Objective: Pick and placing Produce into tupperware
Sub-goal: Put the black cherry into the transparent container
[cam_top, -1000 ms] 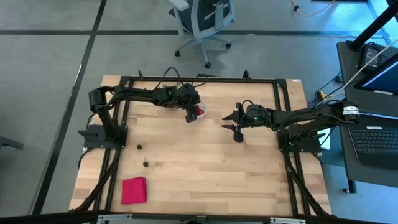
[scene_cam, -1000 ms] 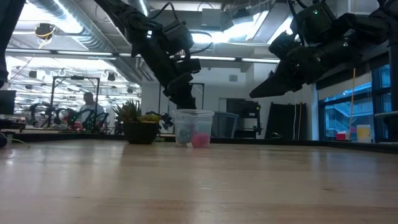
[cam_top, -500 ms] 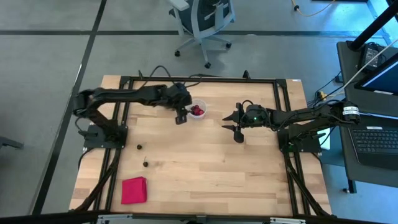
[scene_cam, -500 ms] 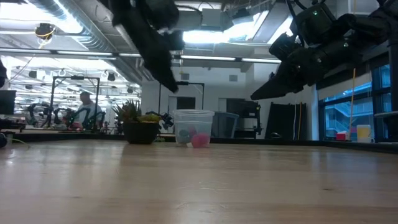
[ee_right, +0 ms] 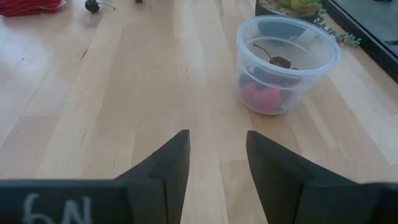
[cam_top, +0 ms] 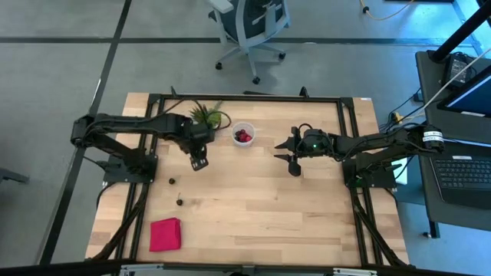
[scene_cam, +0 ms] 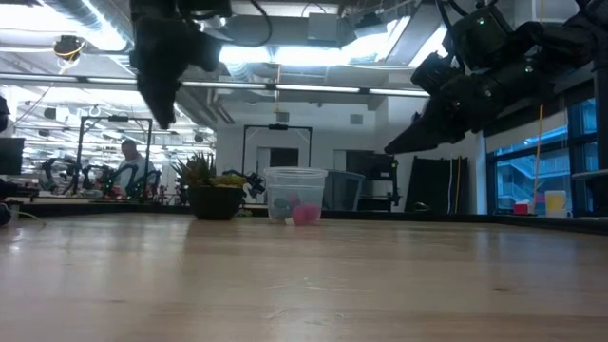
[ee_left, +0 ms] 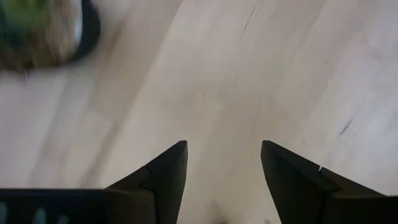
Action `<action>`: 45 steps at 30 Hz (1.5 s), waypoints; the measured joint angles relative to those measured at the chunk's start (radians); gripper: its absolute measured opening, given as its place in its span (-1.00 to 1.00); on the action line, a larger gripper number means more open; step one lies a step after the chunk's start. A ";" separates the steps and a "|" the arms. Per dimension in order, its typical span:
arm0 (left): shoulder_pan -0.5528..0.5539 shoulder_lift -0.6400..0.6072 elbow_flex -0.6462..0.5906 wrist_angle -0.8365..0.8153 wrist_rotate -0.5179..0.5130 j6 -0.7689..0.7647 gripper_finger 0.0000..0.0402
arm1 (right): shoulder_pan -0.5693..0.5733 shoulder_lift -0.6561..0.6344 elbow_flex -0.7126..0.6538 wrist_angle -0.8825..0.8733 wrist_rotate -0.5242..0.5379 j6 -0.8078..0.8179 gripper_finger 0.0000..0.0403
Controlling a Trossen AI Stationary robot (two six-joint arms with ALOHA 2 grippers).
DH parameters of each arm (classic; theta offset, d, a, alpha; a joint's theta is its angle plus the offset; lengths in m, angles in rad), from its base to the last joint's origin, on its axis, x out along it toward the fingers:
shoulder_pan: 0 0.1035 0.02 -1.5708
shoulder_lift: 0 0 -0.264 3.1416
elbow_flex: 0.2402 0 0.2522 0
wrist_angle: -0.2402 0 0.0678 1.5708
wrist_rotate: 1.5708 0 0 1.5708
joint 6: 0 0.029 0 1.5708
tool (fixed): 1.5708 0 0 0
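Counter (cam_top: 253, 207): wooden, carries everything. Left end effector (cam_top: 198, 163): spread, empty, aimed toward loose produce (cam_top: 179, 202). Right end effector (cam_top: 292, 157): parted, empty, waiting. Tupperware (cam_top: 243, 134): beside plant (cam_top: 204, 116), already holding red fruits.

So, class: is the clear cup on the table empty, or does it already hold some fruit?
Not empty. The cup stands upright with a few red fruits at its bottom, far from full; the high view shows red inside it too.

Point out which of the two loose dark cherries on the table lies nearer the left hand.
The small dark cherry closest to the left hand; the other dark cherry lies farther on, toward the flat red cloth.
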 joint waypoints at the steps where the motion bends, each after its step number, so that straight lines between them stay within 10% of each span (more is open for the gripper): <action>1: -0.013 0.002 -0.001 -0.018 -0.001 -0.054 -0.02 | 0.000 0.000 0.000 -0.004 0.000 0.000 -0.20; 9: -0.112 0.003 -0.139 -0.089 -0.089 -0.359 -0.02 | 0.000 0.002 0.000 -0.016 0.000 0.000 -0.20; 19: -0.182 0.003 -0.324 -0.034 0.086 -0.686 -0.02 | 0.000 0.003 0.000 -0.015 0.000 0.000 -0.20; 45: -0.291 0.004 -0.485 0.175 0.177 -0.888 -0.02 | 0.000 0.003 0.000 -0.014 0.000 0.000 -0.20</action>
